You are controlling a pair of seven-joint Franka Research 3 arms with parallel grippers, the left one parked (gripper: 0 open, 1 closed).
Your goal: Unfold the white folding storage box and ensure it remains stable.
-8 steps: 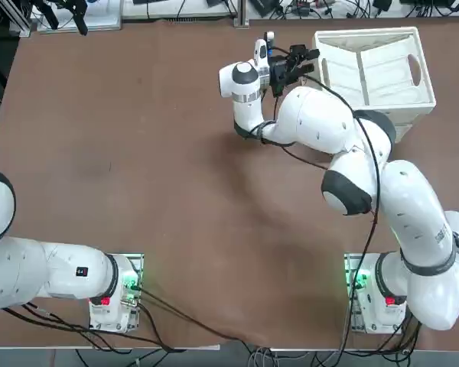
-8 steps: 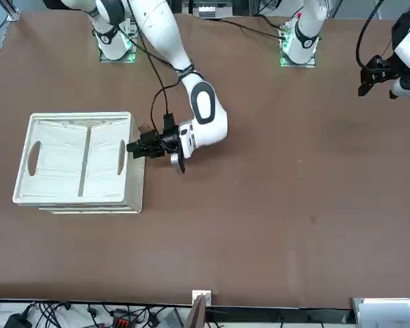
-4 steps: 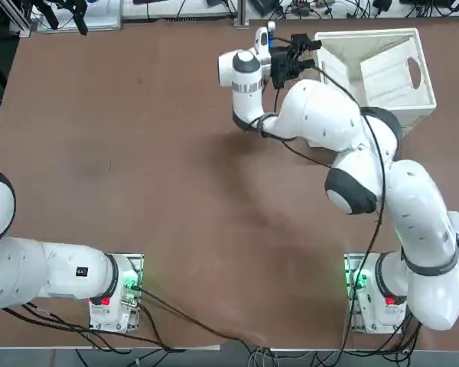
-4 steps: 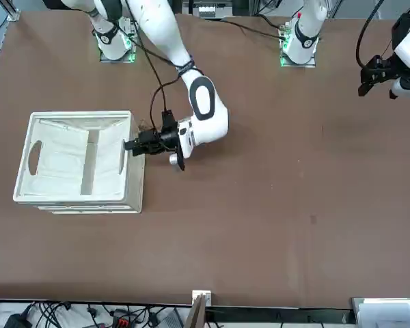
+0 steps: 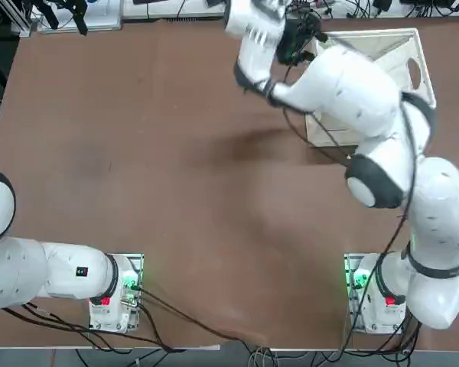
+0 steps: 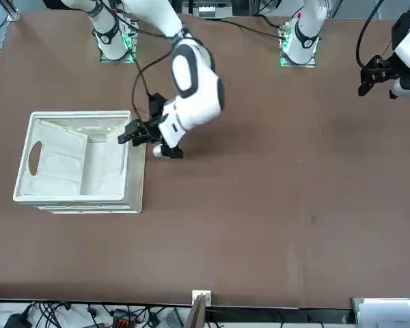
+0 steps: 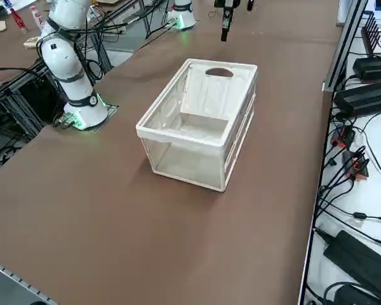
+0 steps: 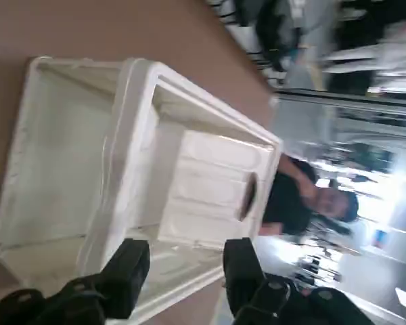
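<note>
The white folding storage box (image 6: pixel 78 160) stands on the brown bench (image 6: pixel 273 178), near the far edge on the robot's right, its thick rim up and level. In the right side view the box (image 7: pixel 200 124) reads as a full crate: long ribbed walls upright under the rim, the far end wall upright with its oval handle cutout showing. From across the bench, one end panel (the one with the handle cutout) leans inward at a slant rather than lying flat on the floor of the box.

The right arm (image 5: pixel 367 99) reaches out over the bench and covers part of the box (image 5: pixel 402 57) from overhead. Its pincer (image 6: pixel 126 135) hangs above the end of the rim nearest the middle of the bench, clear of the plastic as far as can be judged. The wrist camera shows the pincer (image 8: pixel 183 274) with its two black fingers (image 8: pixel 128 271) spread apart, a gap between them and nothing held, the box (image 8: pixel 128 176) lying beyond them.

A person in a dark top (image 8: pixel 298 200) shows in the room beyond the bench. Black cables (image 7: pixel 352 165) trail along the floor beside the bench edge.
</note>
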